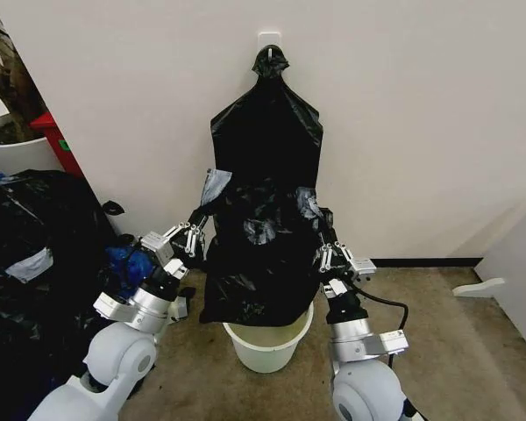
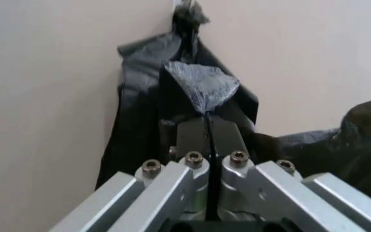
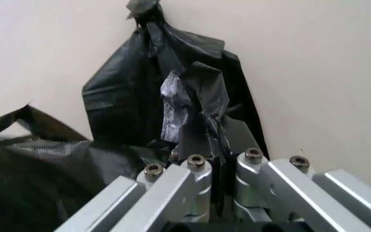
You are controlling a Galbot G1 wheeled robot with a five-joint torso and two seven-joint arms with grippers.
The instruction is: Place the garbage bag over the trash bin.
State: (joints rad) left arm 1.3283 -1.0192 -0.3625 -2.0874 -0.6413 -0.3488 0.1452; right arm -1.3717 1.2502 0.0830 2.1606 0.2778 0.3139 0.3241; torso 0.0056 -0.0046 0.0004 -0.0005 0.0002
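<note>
I have the bag [image 1: 259, 263] held up by its two top corners, just above the bin [image 1: 269, 338] on the floor near the far wall. My left gripper [image 2: 206, 121] is pinched tight on one corner, and my right gripper [image 3: 202, 133] on the other. The mouth looks partly open, I think. Next I must pull it further open, then lower it over the rim.

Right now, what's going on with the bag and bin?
Both grippers hold the garbage bag by its top corners, stretched between them: the left gripper pinches one corner, the right gripper the other. The bag hangs above the trash bin, its bottom at the rim, not yet over it. The bunch of bags hangs on the wall behind.
</note>
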